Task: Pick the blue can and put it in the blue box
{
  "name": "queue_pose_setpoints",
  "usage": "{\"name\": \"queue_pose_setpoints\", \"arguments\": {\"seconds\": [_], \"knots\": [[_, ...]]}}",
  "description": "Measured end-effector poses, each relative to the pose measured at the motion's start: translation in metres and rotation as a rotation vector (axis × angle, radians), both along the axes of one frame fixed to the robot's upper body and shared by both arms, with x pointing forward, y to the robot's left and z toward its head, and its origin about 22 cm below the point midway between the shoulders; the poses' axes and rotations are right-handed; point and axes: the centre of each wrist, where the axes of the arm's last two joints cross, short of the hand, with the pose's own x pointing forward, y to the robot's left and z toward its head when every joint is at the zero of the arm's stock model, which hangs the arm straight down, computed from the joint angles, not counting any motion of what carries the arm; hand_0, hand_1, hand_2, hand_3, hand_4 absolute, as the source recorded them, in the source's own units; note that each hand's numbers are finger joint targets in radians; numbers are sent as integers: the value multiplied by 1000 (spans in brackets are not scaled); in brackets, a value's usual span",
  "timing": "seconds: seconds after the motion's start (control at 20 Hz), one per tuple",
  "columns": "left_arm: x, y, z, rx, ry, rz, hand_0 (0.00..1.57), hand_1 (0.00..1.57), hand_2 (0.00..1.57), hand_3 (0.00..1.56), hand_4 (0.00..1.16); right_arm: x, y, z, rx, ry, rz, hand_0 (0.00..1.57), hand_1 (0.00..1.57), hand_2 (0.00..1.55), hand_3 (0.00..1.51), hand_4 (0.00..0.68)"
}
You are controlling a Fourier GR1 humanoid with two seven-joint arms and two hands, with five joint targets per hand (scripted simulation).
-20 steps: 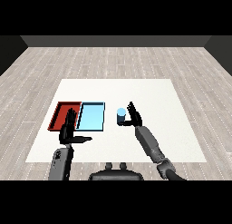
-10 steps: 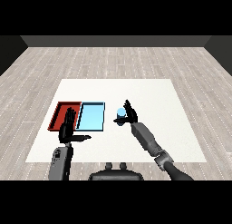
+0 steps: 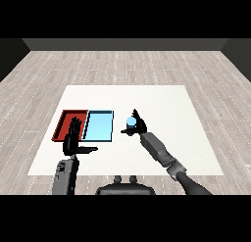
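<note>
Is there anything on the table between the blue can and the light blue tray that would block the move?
Nothing visible. The blue can stands in the right hand, just right of the light blue tray, with only bare white table between them.

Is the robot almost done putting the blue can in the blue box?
Not yet. Done so far: the right hand has reached the blue can, which stands on the white table just right of the blue tray. In hand: the hand is around the can, though I cannot tell if it grips it. Left to do: lift the can, carry it over, and set it in the blue tray, which holds nothing.
</note>
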Motion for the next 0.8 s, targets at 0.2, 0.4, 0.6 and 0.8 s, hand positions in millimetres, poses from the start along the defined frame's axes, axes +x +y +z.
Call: {"name": "queue_pose_setpoints", "arguments": {"seconds": [0.2,0.4,0.6,0.8], "knots": [[-2,2,4,-5,-4,-2,0,0,0,0,0,2,7,4,-9,6,4,0,0,0,0,0],[-5,5,7,-7,-11,3,0,0,0,0,0,5,11,6,-18,17,9,0,0,0,0,0],[-5,8,6,-11,-7,12,0,0,0,0,0,4,18,10,-30,40,-4,548,548,718,617,0],[-5,10,10,-8,-7,20,0,0,0,0,0,7,19,11,-166,76,-77,1556,1556,1545,1499,539]]}}
